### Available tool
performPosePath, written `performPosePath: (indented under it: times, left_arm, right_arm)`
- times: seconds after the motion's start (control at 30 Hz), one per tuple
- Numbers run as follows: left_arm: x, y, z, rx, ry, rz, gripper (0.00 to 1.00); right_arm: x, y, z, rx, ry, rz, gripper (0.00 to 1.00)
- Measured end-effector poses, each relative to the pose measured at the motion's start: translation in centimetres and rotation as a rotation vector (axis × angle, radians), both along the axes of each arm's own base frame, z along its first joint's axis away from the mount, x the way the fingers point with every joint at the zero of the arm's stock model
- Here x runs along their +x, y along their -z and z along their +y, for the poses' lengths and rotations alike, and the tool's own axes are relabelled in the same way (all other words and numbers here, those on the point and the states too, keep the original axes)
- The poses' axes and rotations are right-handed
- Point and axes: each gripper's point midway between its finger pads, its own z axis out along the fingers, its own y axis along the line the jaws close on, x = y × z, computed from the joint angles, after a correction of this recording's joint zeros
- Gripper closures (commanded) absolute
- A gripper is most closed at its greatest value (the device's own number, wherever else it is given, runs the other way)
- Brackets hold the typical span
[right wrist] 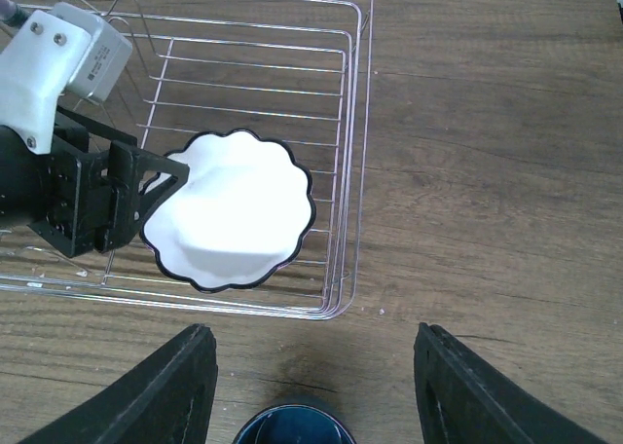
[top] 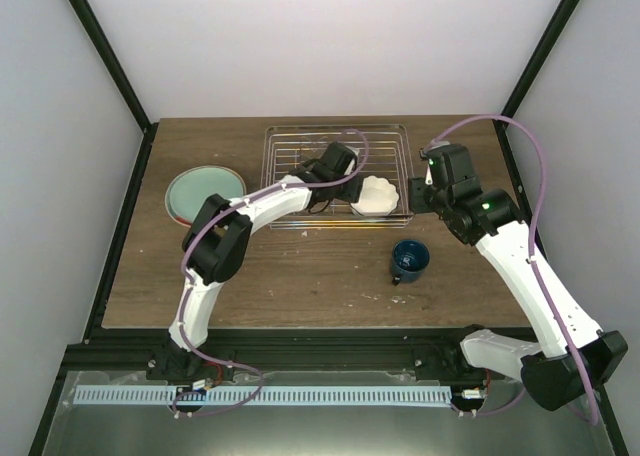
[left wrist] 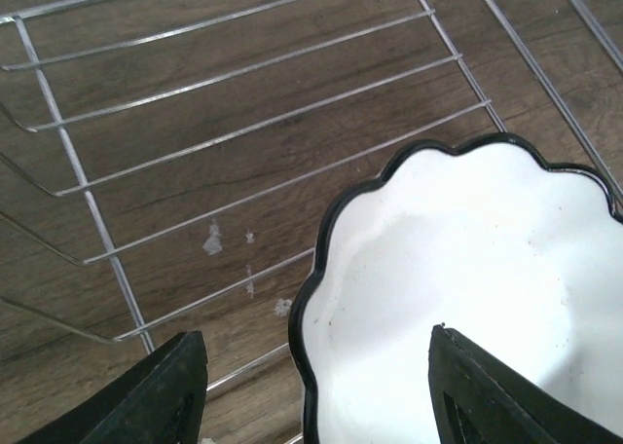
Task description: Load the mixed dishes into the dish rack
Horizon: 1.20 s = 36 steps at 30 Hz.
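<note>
The white scalloped dish (top: 376, 196) with its thin black rim lies inside the dish rack (top: 285, 146), in the rack's near right corner, just beside the right side wires. The left arm reaches across the rack from the left, and the left gripper (left wrist: 313, 337) sits at the dish's left edge. Its fingers are apart and straddle the rim, one over the white inside and one outside above the rack wires, and a gap shows on each side, so they are not clamped on it.

The right gripper (right wrist: 313, 332) hangs above the worktop (top: 300, 276) just beyond the rack's near right corner. Its fingers are spread with nothing between them. The dark blue mug (top: 410, 259) stands upright on the worktop near that corner, outside the rack and apart from the dish.

A pale-green plate (top: 205, 196) rests on the worktop left of the rack, with a red rim showing under its near left edge
</note>
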Motion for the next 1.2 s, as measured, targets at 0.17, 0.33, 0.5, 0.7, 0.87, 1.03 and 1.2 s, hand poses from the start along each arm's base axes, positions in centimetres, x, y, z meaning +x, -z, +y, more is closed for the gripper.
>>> performPosePath:
  times: [0.17, 0.33, 0.5, 0.7, 0.87, 1.03, 1.2]
  left_arm:
    - [-0.4, 1.6, -0.6, 0.015, 0.018, 0.02, 0.37]
    - [-0.7, 2.9, -1.0, 0.034, 0.028, 0.031, 0.5]
    - [-0.8, 3.4, -0.8, 0.045, 0.023, 0.043, 0.63]
    - [-0.9, 3.4, -0.9, 0.037, 0.022, 0.053, 0.88]
    - [-0.9, 2.6, -1.4, -0.004, 0.02, 0.053, 1.0]
    - [-1.1, 2.7, -1.4, -0.01, 0.022, 0.062, 1.0]
    - [-1.2, 2.6, -1.0, -0.033, 0.026, 0.073, 1.0]
  right_arm:
    - [0.1, 0.1, 0.0, -0.003, -0.003, 0.002, 0.43]
    - [0.2, 0.0, 0.1, 0.0, -0.003, -0.004, 0.44]
    - [0.3, 0.0, 0.1, 0.0, -0.004, -0.005, 0.45]
    - [0.3, 0.0, 0.1, -0.005, -0.007, -0.007, 0.45]
    - [0.3, 0.6, 0.1, -0.011, -0.011, 0.002, 0.45]
    - [0.4, 0.9, 0.5, 0.008, -0.026, 0.0, 0.44]
    - [0.8, 1.5, 0.7, 0.074, -0.05, -0.007, 0.42]
